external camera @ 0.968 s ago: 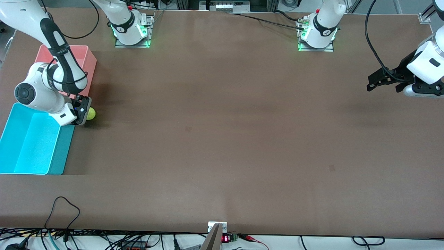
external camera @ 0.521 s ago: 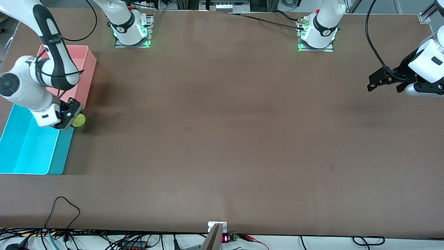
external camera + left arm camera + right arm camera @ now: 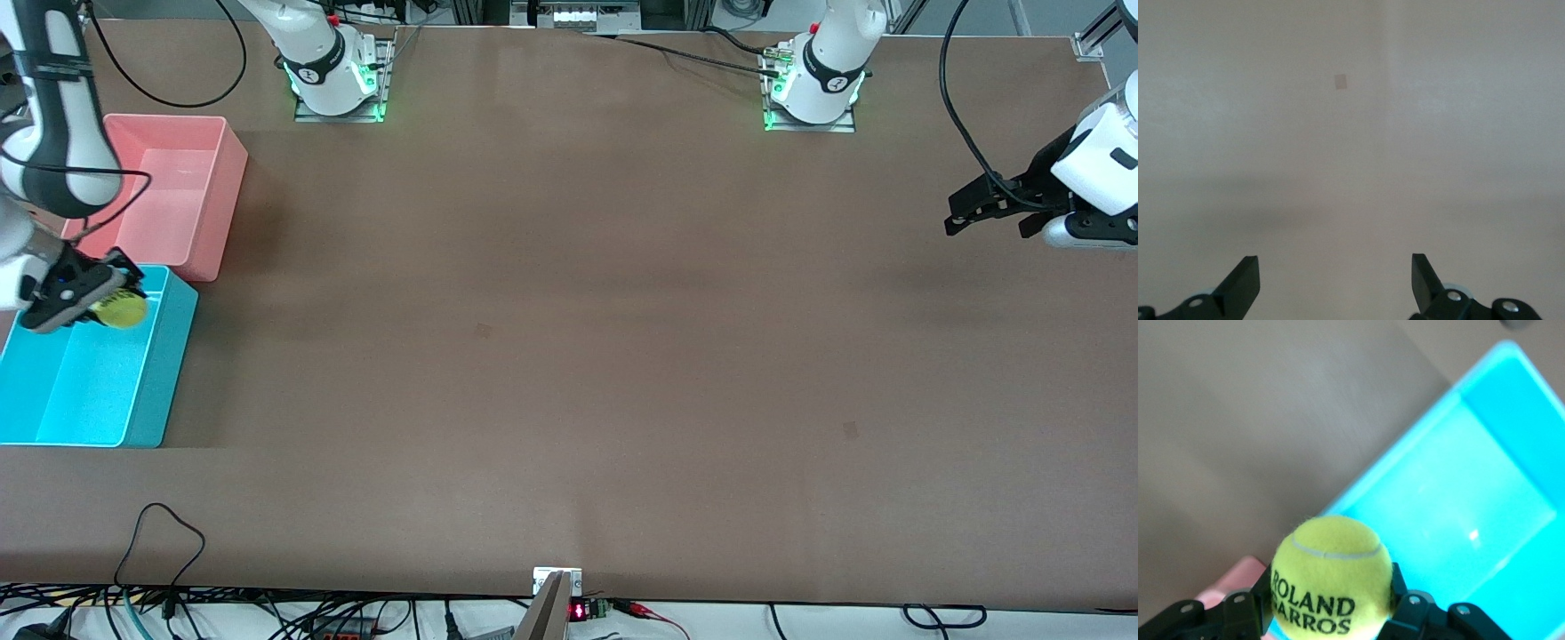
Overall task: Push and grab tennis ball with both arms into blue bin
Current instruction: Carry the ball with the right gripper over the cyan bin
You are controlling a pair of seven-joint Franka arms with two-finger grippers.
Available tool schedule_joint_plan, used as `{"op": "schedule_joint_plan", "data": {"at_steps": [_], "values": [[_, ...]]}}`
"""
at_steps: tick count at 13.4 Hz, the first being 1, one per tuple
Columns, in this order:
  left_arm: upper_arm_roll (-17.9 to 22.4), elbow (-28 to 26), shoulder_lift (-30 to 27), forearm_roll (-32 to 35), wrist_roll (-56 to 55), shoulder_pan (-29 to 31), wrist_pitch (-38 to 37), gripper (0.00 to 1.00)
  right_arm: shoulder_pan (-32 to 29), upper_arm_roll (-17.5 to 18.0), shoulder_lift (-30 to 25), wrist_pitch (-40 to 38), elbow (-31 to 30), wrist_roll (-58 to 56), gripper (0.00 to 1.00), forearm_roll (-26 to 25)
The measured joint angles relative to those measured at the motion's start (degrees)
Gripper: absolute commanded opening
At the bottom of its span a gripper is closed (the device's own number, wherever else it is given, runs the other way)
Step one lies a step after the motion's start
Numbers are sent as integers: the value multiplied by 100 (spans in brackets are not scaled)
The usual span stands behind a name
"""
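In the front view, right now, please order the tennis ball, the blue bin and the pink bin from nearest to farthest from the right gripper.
1. Tennis ball: held in the right gripper.
2. Blue bin: directly under the gripper.
3. Pink bin: beside the blue bin, farther from the front camera.

Setting: robotics laboratory, test bench.

Evidence, as seen from the room:
- Wide flat table covered in plain brown matte sheeting [image 3: 569, 311], bare of any household goods.
- Two white jointed robot arms bolted to metal base plates along one table edge, each base [image 3: 336, 80] [image 3: 813, 89] ringed with green status lights.
- Black cables [image 3: 960, 98] looped from the arms, more wiring bundled along the edge nearest the front camera [image 3: 267, 613].
- Small electronics board with a red lit display [image 3: 582, 611] at that same edge.
- Aluminium framing [image 3: 1089, 40] at one table corner.
- Two plain plastic sorting bins, one pink [image 3: 213, 142], one bright cyan-blue [image 3: 164, 373], toward the right arm's end.
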Motion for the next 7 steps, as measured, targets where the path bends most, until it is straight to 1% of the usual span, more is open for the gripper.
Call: {"op": "schedule_joint_plan", "data": {"at_steps": [3, 5, 7], "values": [[-23, 1, 14, 0, 0, 8, 0, 100, -35, -333, 291, -1, 9, 457, 8, 20], [-94, 1, 14, 1, 0, 111, 0, 100, -56, -394, 604, 28, 15, 861, 9, 21], [-153, 1, 14, 1, 2, 153, 0, 100, -79, -426, 950, 217, 36, 1185, 10, 21]]}}
